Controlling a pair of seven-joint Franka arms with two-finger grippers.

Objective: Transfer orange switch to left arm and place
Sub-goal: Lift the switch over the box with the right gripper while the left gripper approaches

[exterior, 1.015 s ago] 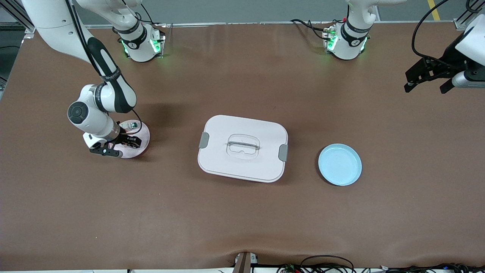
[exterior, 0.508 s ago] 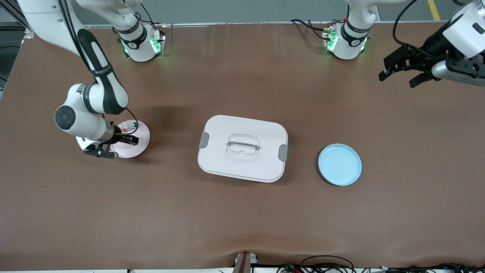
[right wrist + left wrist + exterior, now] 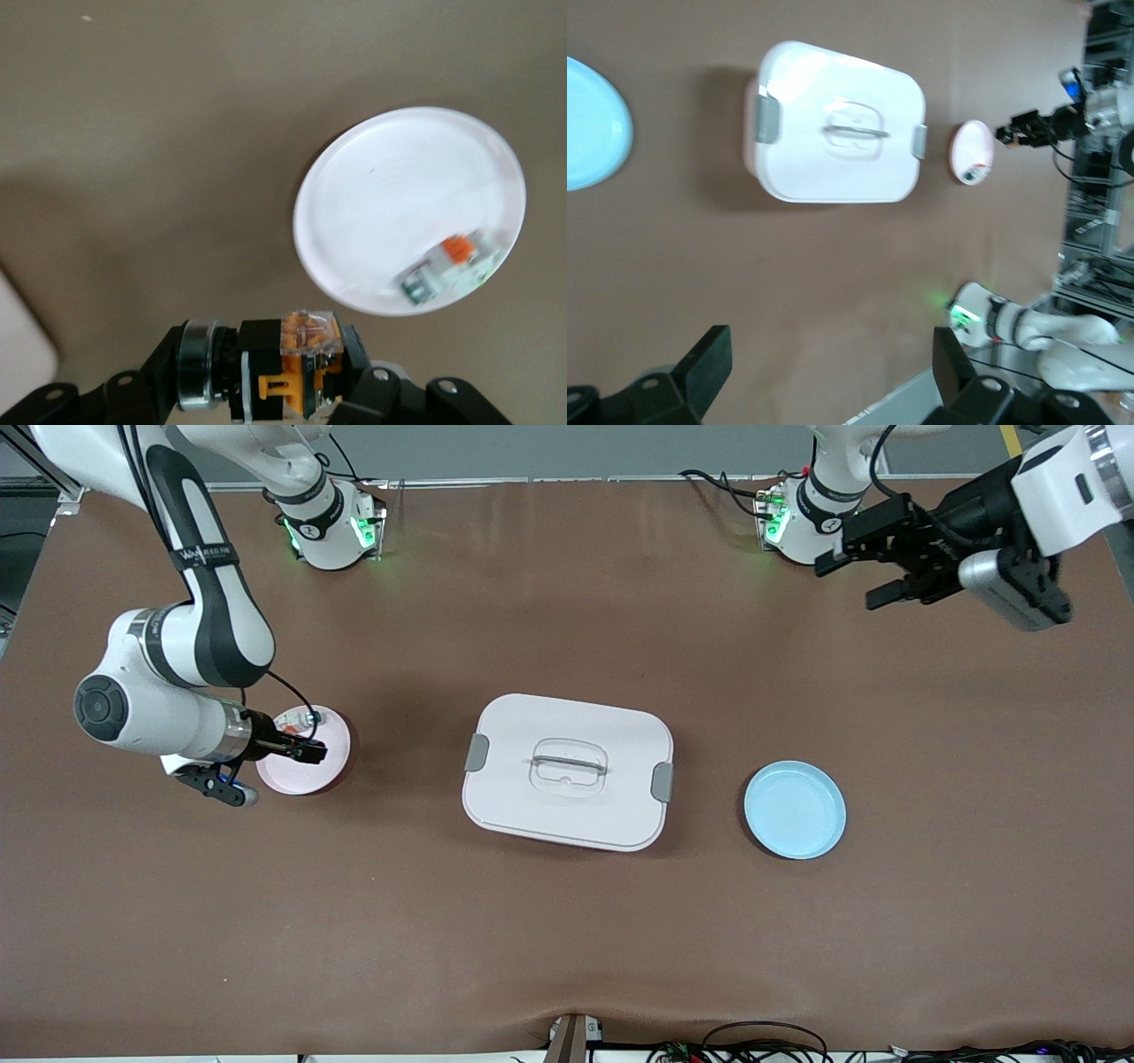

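We see the orange switch (image 3: 297, 367), a small black body with an orange cap and a silvery ring, clamped between the fingers of the right gripper (image 3: 297, 750) and lifted over the pink plate (image 3: 297, 779). On that plate lies a small white piece with an orange bit (image 3: 452, 266). The white box (image 3: 567, 771) sits mid-table between the pink plate and the blue plate (image 3: 795, 810). The left gripper (image 3: 864, 567) hangs, fingers apart, over the table near its arm's base.

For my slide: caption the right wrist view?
Right gripper shut on the orange switch above the pink plate.
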